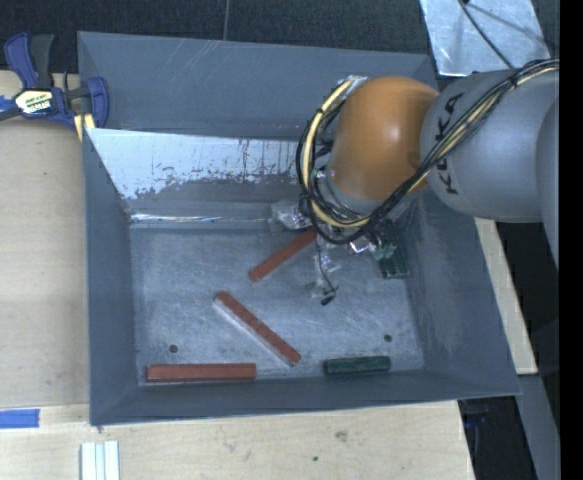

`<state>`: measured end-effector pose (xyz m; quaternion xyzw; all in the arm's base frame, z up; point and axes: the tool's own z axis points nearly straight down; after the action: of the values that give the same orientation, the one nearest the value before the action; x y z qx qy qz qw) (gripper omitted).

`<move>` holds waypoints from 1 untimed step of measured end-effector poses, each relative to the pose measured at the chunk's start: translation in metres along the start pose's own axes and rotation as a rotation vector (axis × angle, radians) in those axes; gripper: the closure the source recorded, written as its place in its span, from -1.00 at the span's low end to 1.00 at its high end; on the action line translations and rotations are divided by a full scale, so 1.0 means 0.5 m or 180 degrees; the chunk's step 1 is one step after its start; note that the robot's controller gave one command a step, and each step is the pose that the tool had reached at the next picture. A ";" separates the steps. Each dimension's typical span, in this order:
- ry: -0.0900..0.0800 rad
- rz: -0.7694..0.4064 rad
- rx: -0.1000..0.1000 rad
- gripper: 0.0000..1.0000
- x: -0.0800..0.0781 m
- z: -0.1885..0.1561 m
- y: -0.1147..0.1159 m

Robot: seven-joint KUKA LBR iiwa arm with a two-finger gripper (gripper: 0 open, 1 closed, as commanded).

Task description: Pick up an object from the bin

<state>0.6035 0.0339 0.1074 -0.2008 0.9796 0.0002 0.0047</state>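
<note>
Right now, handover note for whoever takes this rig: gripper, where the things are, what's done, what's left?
Gripper: down inside the bin, right of centre; whether it is open or shut can't be read, and nothing shows in it.
Nearest thing: tilted brown stick, just to the gripper's left; contact unclear.
Others: diagonal brown stick mid-floor; flat brown stick along the front wall; dark green block at front right; another just right of the gripper.
Done: arm lowered into the bin.
Left: grasp one thing and lift it out; all five lie on the floor.
</note>
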 end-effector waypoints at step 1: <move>0.0014 -0.0322 -0.0005 -1.00 -0.056 0.077 0.020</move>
<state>0.6255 0.0542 0.0690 -0.2501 0.9682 0.0002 0.0024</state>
